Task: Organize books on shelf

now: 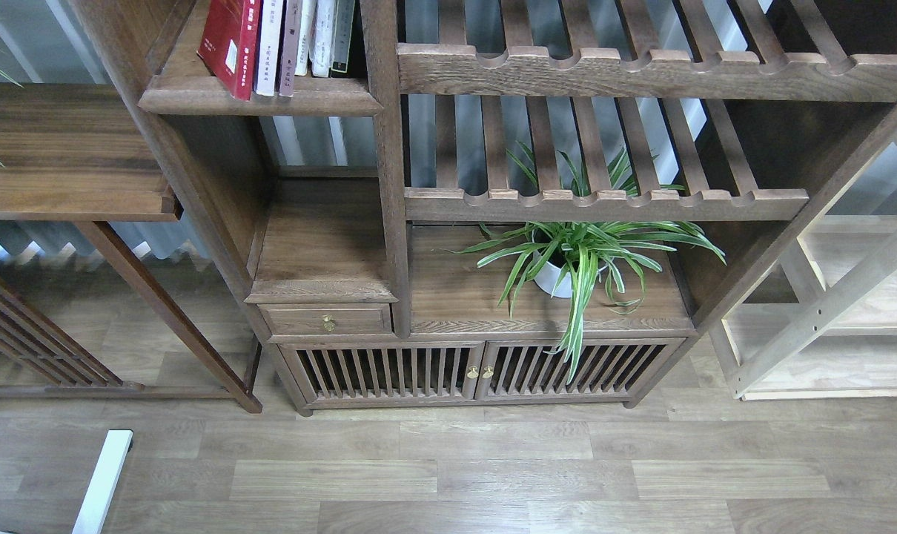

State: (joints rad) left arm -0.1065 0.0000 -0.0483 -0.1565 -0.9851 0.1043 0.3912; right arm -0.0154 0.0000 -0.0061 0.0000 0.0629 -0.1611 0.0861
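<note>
Small row of upright books (278, 44), thick red one with white label leftmost then white, mauve and dark green, sits on the upper-left board of the dark brown wooden shelf (322, 252). Green striped plant in white pot (567, 259) stands lower right, under the notched racks. Neither arm's fingers are in view, so their state can't be told.

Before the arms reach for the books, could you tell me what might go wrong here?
1. The books lean together near the board's front edge; pulling one could tip the rest off.
2. The plant trails leaves over the shelf front below; a low arm might snag them.
3. No pincer is in view, so the approach starts unseen, and the upright post beside the books leaves little room.
</note>
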